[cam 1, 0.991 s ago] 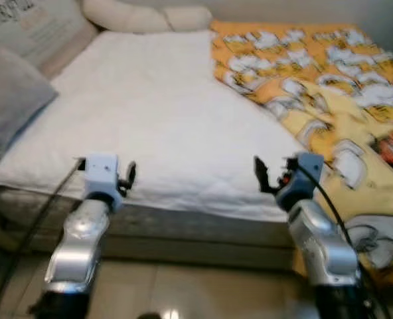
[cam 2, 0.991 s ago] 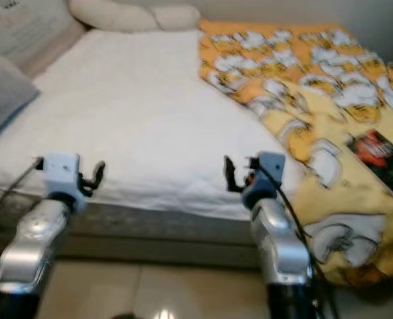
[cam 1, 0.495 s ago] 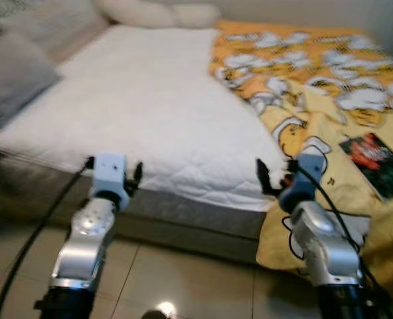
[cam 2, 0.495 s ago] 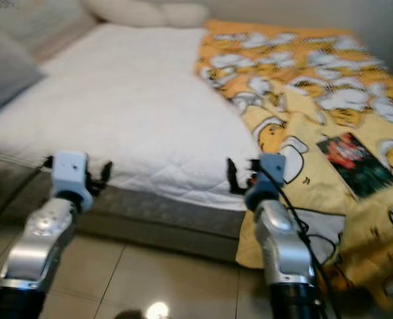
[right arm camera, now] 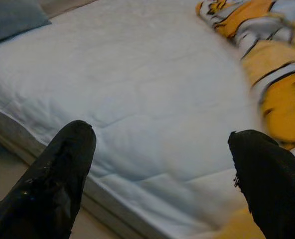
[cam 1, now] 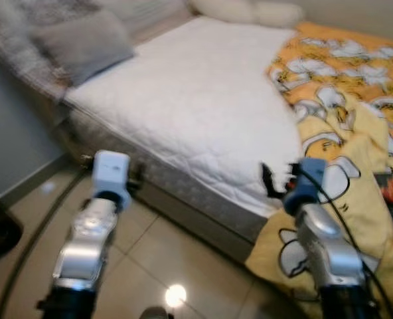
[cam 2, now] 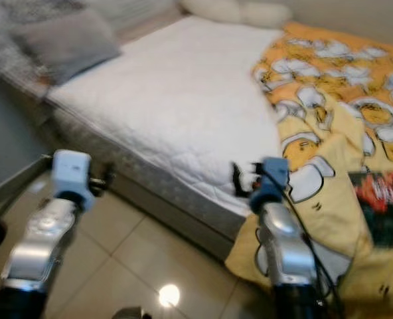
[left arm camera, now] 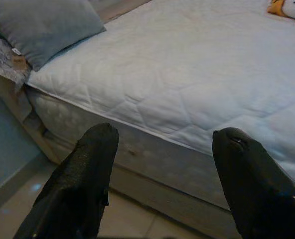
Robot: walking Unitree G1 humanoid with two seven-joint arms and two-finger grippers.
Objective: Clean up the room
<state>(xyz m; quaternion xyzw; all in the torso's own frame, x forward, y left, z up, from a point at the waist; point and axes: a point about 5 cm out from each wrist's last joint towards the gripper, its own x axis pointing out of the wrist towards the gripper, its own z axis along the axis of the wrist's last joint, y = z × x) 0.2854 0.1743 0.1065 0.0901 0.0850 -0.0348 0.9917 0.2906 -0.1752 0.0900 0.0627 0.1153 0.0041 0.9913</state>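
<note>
Stood at the bed with left gripper and right gripper both agape and empty, probably approaching, next to reach the blanket.

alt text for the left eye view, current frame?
A bed with a bare white mattress runs diagonally across the view, a yellow cartoon-print blanket bunched on its right side and spilling to the tiled floor. Both silver arms reach forward, left hand and right hand near the bed's edge. A grey pillow lies upper left.
</note>
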